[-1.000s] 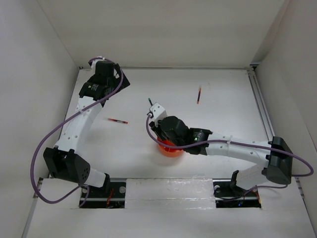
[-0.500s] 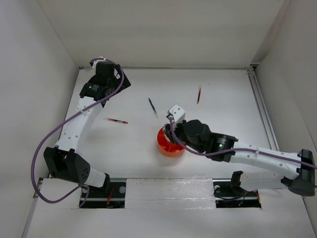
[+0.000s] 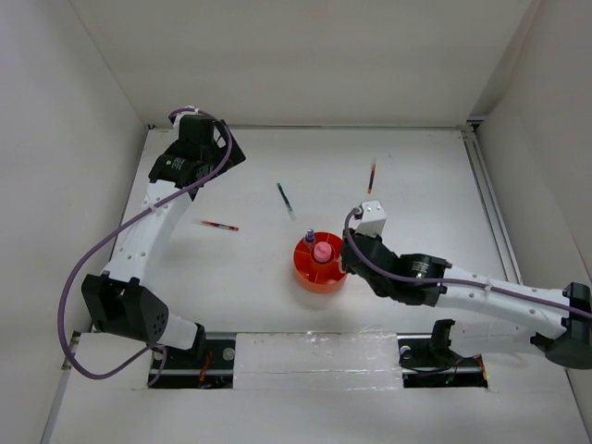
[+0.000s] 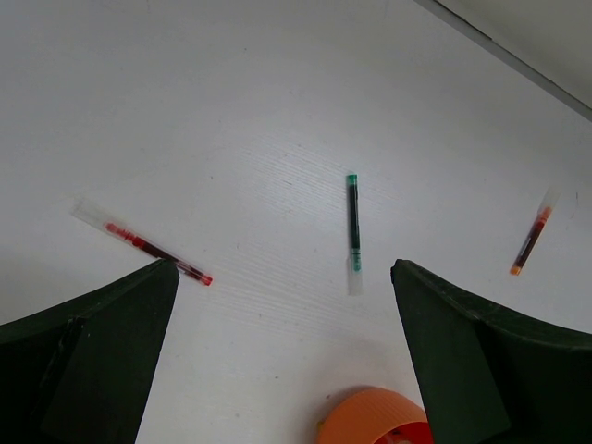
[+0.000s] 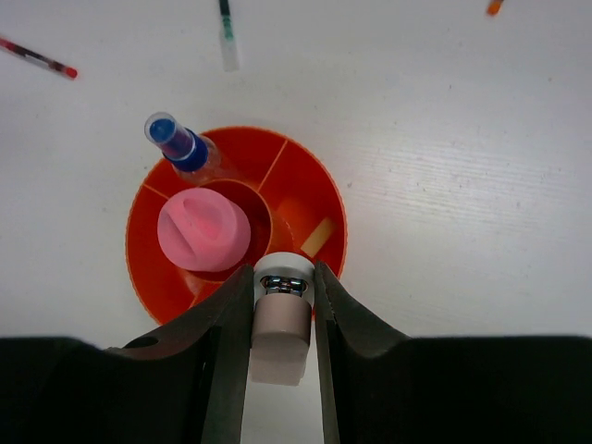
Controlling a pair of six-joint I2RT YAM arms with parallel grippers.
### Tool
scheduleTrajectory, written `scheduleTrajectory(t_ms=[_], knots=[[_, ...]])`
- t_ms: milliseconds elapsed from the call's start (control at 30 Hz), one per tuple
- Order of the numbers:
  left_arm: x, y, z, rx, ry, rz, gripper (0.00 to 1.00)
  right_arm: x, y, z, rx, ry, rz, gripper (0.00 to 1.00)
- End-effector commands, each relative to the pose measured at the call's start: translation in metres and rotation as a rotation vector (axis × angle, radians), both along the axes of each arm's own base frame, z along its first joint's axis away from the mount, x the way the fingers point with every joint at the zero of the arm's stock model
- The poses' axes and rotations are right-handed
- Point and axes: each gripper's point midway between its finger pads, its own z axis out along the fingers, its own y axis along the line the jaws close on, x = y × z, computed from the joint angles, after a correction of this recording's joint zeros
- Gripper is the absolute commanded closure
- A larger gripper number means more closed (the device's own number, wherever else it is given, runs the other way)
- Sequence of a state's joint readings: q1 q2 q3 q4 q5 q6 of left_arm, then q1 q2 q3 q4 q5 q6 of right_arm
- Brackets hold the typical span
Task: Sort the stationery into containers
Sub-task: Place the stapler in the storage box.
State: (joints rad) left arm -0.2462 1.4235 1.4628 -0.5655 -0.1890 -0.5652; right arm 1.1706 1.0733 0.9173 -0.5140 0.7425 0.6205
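Right end effector [image 5: 282,277] is closed narrow on a stubby tan cylinder [image 5: 280,324], hanging at the near rim of the orange tray [image 5: 143,264]. From the wrist view we cannot tell whether the cylinder is inside the wall or just outside it. In the tray, the pink tube [image 5: 203,229] stands in the centre cup, the blue-capped bottle [image 5: 180,143] in a far outer compartment and a tan block [image 5: 317,236] in the near-right one. We judge the step in hand to be dropping the cylinder in. To do it well, we would carry it forward past the wall and over the tan block's compartment, lower it, then release, keeping clear of the tall pink tube. Left end effector [image 4: 284,273] is wide and empty above the counter [image 4: 231,111]. A red pen [image 4: 153,250], a dark pen [image 4: 352,222] and a second red pen [image 4: 532,242] lie loose there, apart from the tray.
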Motion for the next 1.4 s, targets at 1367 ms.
scheduleTrajectory(t_ms=[1367], knots=[[-0.008, -0.013, 0.012, -0.048, -0.069, -0.090, 0.00, -0.001, 0.144, 0.071, -0.158, -0.375, 0.790, 1.00]])
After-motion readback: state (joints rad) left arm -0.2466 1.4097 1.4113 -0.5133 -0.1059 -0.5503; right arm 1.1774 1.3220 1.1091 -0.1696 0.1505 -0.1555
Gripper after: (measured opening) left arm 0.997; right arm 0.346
